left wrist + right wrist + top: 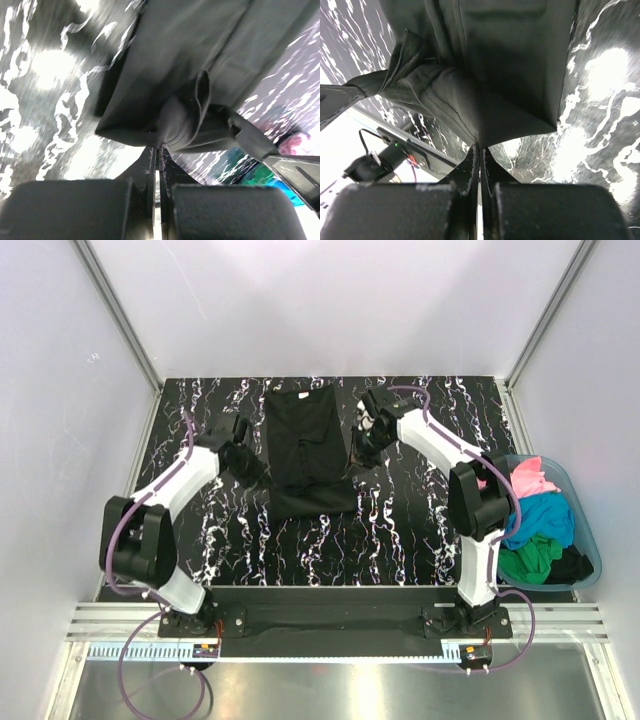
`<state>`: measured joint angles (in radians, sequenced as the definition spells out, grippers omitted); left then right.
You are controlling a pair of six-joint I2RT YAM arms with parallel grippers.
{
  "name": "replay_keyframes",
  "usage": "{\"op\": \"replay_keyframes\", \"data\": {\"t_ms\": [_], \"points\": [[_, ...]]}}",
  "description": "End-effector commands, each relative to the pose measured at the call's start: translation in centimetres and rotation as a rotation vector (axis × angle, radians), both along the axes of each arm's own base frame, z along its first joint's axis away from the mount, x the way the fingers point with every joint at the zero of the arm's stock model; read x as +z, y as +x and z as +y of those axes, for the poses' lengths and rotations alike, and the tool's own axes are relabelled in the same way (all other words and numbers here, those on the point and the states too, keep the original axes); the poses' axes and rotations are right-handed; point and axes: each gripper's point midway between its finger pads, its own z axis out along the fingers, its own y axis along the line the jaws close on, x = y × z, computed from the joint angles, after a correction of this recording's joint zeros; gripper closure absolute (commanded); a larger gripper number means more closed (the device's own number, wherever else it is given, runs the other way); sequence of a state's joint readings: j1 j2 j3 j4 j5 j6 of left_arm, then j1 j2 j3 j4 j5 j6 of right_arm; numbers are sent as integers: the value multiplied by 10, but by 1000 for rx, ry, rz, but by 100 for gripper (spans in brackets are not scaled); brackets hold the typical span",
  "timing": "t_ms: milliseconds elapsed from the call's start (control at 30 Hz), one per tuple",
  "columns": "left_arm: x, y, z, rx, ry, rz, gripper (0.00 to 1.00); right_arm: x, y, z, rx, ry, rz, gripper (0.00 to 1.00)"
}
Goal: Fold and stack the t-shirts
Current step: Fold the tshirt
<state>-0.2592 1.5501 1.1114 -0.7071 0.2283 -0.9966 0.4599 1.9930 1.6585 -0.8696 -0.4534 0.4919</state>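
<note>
My left end effector and right end effector each pinch shut on opposite side edges of the black t-shirt, upper centre on the surface, likely to lift it evenly for folding.

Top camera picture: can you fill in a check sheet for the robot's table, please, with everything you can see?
Surface: black marbled table with white veins.
Job's things: black t-shirt spread at the middle back; pink t-shirt, turquoise t-shirt and green t-shirt bunched in the teal tub on the right.
Clutter: nothing seen.
End effectors: left end effector shut on the black t-shirt's left edge; right end effector shut on its right edge.
Cables: purple cables run along both arms.
Surroundings: white walls, aluminium posts.
</note>
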Motion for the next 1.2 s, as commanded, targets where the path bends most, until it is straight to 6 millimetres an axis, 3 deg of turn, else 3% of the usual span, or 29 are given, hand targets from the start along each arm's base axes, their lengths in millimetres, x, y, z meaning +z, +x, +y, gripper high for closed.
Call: {"op": "replay_keyframes", "data": {"t_ms": [0,67,567,1033,1167], "points": [[23,26,3,-25,12,-64,100,12,22,-8,-15,-22,-37,100],[25,34,5,-16,13,-68,100,19,35,-9,-21,-11,-59,100],[24,103,6,-50,-38,-142,100,6,97,1,-31,68,-97,100],[18,143,7,-54,-81,-216,100,12,137,12,-57,162,-168,100],[12,150,9,-41,-103,-223,100,2,144,15,-76,179,-152,100]]}}
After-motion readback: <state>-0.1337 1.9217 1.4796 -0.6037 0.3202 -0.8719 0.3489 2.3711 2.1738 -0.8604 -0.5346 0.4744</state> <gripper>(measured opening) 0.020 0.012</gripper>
